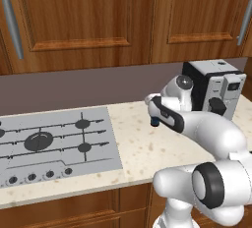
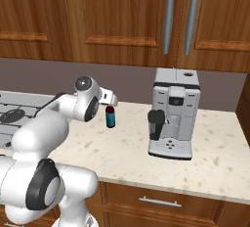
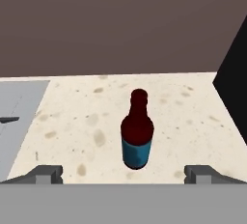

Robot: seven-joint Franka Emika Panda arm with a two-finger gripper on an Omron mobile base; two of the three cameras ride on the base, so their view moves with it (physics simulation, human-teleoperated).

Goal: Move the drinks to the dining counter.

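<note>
At centre frame the short dark-red bottle stands upright on the counter; my fingers are spread wide apart at the bottom edge, touching nothing.

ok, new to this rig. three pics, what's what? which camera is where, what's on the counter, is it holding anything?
It is a rendered kitchen with a white robot arm with dark joints on a driving base. Two pictures come from cameras on the base, behind the arm to its left and right. The third looks along the two-finger gripper, whose dark finger tips rise at the bottom, wide apart and holding nothing. On the beige speckled stone counter stand a short dark-red bottle with a blue label, upright and untouched, a grey stovetop and a silver-grey coffee machine. Brown wooden cabinets hang above. The bottle stands ahead of the open gripper, roughly centred between its tips.
</note>
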